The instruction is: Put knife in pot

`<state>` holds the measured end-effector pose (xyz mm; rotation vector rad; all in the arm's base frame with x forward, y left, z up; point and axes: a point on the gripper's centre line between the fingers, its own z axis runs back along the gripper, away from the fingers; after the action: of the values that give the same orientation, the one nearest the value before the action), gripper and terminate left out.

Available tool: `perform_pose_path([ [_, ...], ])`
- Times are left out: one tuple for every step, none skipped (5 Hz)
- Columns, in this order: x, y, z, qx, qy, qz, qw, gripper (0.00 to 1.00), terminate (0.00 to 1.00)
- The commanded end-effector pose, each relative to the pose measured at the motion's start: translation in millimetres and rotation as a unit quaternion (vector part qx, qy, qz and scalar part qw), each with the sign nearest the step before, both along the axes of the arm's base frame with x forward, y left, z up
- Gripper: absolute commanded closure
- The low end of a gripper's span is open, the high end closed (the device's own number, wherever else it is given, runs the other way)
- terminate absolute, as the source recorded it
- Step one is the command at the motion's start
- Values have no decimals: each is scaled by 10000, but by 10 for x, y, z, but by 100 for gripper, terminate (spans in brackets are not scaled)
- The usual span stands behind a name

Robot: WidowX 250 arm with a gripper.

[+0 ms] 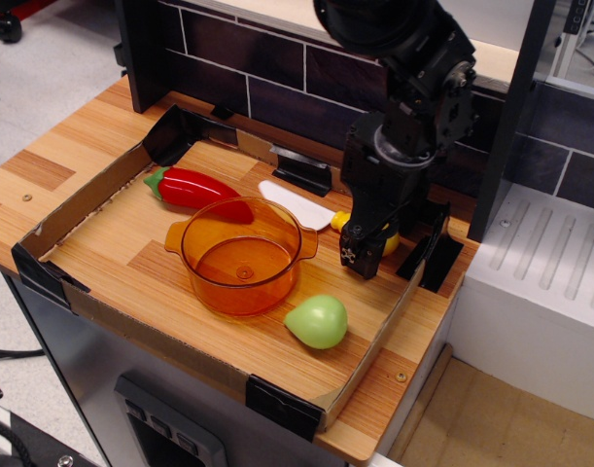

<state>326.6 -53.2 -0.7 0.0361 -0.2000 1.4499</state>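
The knife (297,205) lies flat behind the pot, its white blade pointing left. Its yellow handle is mostly hidden behind my gripper, with bits of yellow showing on either side of the near finger. My black gripper (363,251) is low over the handle at the board's right rear. Its near finger stands in front of the handle, so I cannot tell how the jaws stand. The orange translucent pot (240,255) stands upright and empty in the middle of the board, left of the gripper.
A red chili pepper (201,189) lies behind the pot on the left. A light green pear toy (317,321) sits in front of the pot on the right. A low cardboard wall (83,199) with black corner clips (433,255) rims the board. A dark tiled wall stands behind.
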Motion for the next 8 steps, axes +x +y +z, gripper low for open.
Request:
perform_pose_path([
  [148,49,29,-35,-65,-38,10000,100,0],
  [138,66,119,-20,-146,-95,9998,100,0],
  [83,95,268,147,-259,-110,9995,100,0],
  [35,112,550,150,-481,-197,9985,100,0],
  [12,102,825,251,-822,-614,9944,100,0],
  [-76,112,1008,272,-1005,-1029,9892,100,0],
  [-234,252,1119,161,-968,-936,9908,100,0],
  [-475,428,1055,98,-693,-860,9938,100,0],
])
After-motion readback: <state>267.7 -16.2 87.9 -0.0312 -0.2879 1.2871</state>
